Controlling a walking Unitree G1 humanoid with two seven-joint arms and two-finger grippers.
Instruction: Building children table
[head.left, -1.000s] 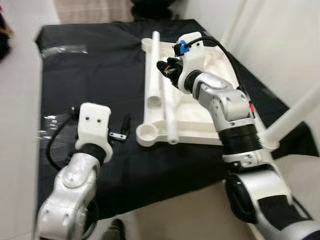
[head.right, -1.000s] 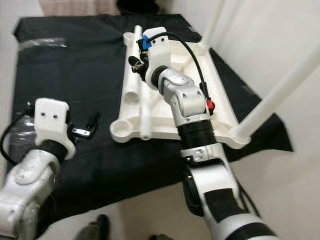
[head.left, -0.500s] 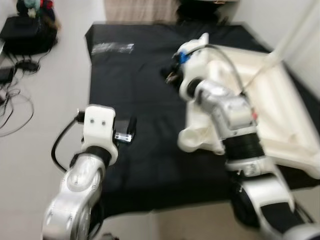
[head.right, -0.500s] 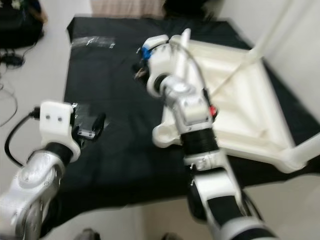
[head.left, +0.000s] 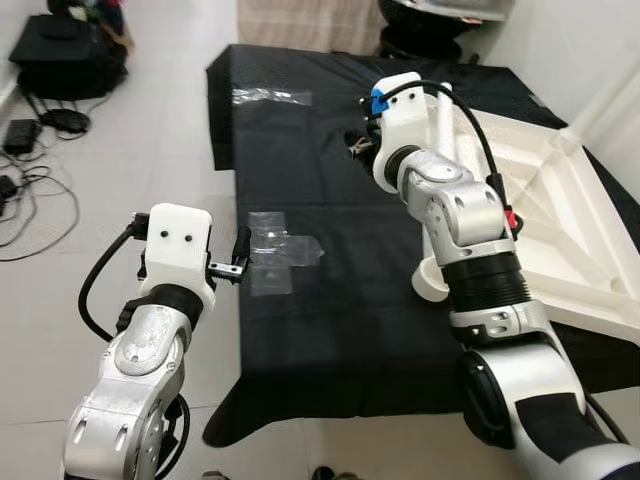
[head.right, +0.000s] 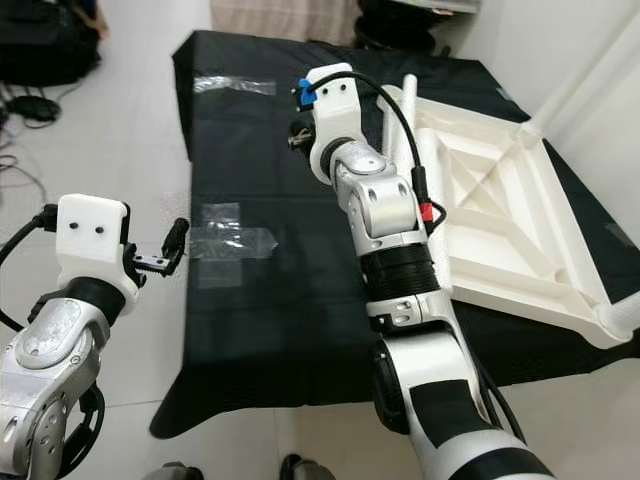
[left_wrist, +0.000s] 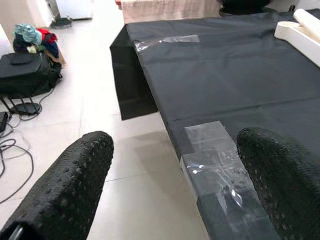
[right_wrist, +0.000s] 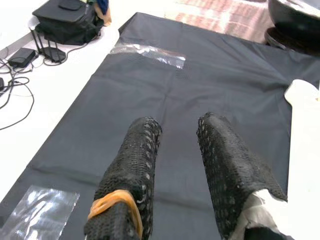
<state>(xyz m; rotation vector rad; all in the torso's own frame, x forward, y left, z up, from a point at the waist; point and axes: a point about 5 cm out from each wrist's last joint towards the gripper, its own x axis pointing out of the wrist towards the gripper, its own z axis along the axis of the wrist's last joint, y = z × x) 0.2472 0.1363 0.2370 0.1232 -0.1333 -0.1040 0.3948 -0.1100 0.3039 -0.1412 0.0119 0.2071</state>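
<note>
On the far left, a black bag and loose cables lie on the pale tiled floor. The left gripper hovers at the left edge of the black cloth, its fingers spread wide and holding nothing. Just beyond them, a clear plastic sheet lies flat on the cloth near that edge. A second clear sheet lies farther back on the cloth.

Toward the middle, the right gripper hangs above bare cloth, well apart from both plastic sheets. Its fingers stand a narrow gap apart, with nothing between them. An orange band wraps the base of one finger.

On the right, the white table lies upside down on the cloth, its ribbed underside facing up. A loose white leg rests along its left edge, just beside the right arm. Another leg stands fitted in the far corner and rises out of view.
</note>
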